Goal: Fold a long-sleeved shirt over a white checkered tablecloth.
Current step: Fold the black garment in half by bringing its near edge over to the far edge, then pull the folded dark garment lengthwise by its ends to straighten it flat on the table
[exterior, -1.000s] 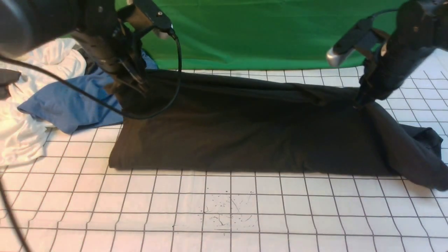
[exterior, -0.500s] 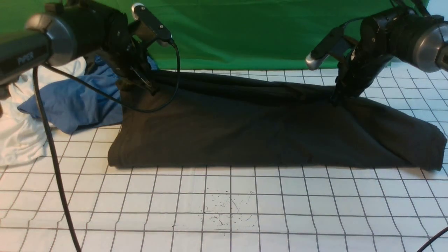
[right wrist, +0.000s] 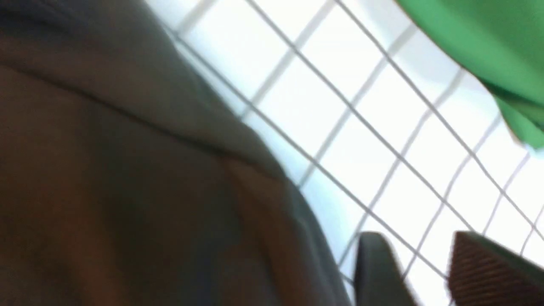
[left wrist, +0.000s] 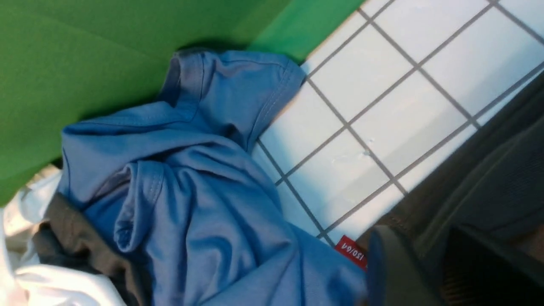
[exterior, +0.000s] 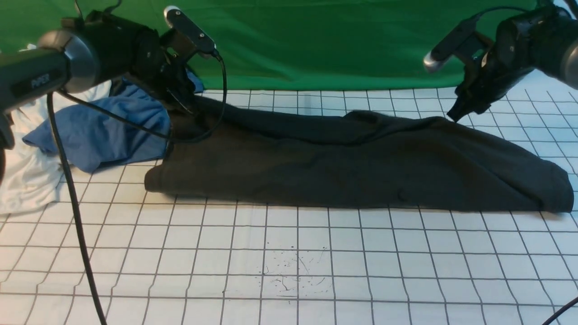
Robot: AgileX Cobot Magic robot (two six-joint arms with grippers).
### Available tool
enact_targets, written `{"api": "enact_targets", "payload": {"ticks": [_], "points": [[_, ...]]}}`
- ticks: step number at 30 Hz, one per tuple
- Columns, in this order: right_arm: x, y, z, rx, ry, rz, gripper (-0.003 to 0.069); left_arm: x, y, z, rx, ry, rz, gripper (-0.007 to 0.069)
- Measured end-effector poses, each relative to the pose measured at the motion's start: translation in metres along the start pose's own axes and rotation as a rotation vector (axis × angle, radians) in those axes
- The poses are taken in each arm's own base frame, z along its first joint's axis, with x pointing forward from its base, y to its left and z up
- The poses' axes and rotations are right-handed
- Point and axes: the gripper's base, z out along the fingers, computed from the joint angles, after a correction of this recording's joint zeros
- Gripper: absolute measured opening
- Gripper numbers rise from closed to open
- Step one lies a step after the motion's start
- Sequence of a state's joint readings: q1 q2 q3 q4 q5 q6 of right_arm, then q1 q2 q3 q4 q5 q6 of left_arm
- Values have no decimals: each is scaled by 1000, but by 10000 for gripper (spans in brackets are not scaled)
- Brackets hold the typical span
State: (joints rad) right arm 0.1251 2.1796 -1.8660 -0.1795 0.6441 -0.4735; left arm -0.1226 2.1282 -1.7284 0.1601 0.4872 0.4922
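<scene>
Across mid-table, 9 to 3 o'clock on the white checkered tablecloth (exterior: 289, 253), the long-sleeved shirt (exterior: 361, 162) lies as a limp, soft, light band, so I'd pinch its end corners; left gripper (exterior: 183, 101) at 10 parted against cloth, right gripper (exterior: 454, 115) at 2 parted, empty.

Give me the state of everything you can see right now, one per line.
long-sleeved shirt, folded lengthwise, lying on the tablecloth
white checkered tablecloth, spread out
blue garment, crumpled
white garments, heaped
left gripper, open, at shirt's corner
right gripper, open, empty
</scene>
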Motion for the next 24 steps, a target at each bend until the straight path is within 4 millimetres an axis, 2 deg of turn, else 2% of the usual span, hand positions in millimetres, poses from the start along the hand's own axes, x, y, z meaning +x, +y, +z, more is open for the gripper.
{"api": "enact_targets", "payload": {"ticks": [3, 5, 8, 9, 10, 12, 13, 14, 16, 18, 20, 24], "points": [[3, -1, -4, -10, 30, 55, 480, 1, 1, -1, 4, 12, -23, 274], [5, -2, -15, -24, 70, 88, 533, -1, 3, -5, 15, 40, -97, 343], [10, -13, -44, -33, 136, 155, 556, -4, 7, -18, 40, 109, -226, 419], [11, -14, -46, -33, 140, 160, 557, -5, 8, -20, 45, 119, -241, 422], [19, -24, -62, -34, 179, 207, 560, -9, 11, -28, 65, 140, -291, 444], [35, -38, -76, -39, 239, 273, 561, -14, 12, -37, 99, 161, -337, 456], [38, -41, -76, -39, 247, 284, 561, -15, 13, -38, 102, 162, -340, 456], [55, -51, -81, -65, 303, 345, 561, -18, 12, -43, 136, 165, -365, 458], [67, -58, -81, -85, 334, 390, 561, -20, 11, -44, 157, 158, -377, 458], [91, -65, -74, -131, 380, 472, 563, -21, 7, -44, 199, 149, -393, 449], [111, -63, -63, -163, 424, 507, 562, -23, 4, -43, 234, 141, -405, 435], [129, -49, -42, -181, 434, 516, 562, -22, 1, -40, 261, 145, -402, 400]]}}
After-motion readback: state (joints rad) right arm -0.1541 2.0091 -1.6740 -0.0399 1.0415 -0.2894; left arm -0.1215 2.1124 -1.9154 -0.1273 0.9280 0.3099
